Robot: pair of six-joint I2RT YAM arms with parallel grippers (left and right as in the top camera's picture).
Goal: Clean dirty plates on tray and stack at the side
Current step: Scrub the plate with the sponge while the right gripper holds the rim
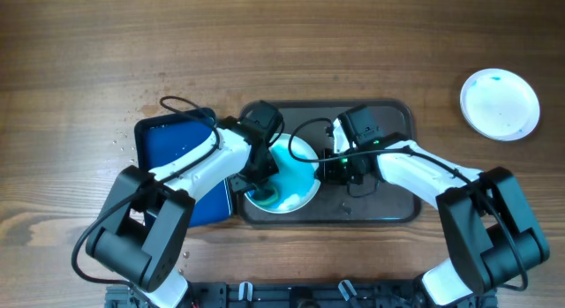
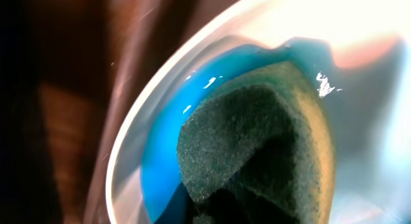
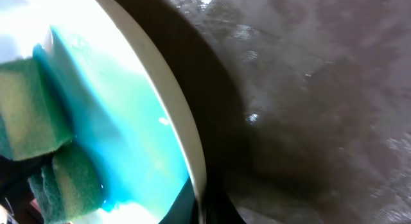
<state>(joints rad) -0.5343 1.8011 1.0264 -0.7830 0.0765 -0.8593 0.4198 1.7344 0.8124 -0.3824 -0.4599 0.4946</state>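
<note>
A white plate [image 1: 300, 171] smeared with blue liquid lies in the dark tray [image 1: 388, 202]. My left gripper [image 1: 262, 186] is shut on a green sponge [image 2: 257, 147] and presses it on the plate's left part, in the blue smear [image 2: 160, 153]. My right gripper [image 1: 334, 169] is shut on the plate's right rim [image 3: 186, 147], one finger on each side of it. The sponge also shows in the right wrist view [image 3: 38, 121]. A clean white plate [image 1: 500, 103] lies on the table at the far right.
A blue container [image 1: 172, 154] stands left of the tray, under my left arm. The tray's bare dark floor [image 3: 308, 108] lies right of the plate. Cables run over the tray's back part.
</note>
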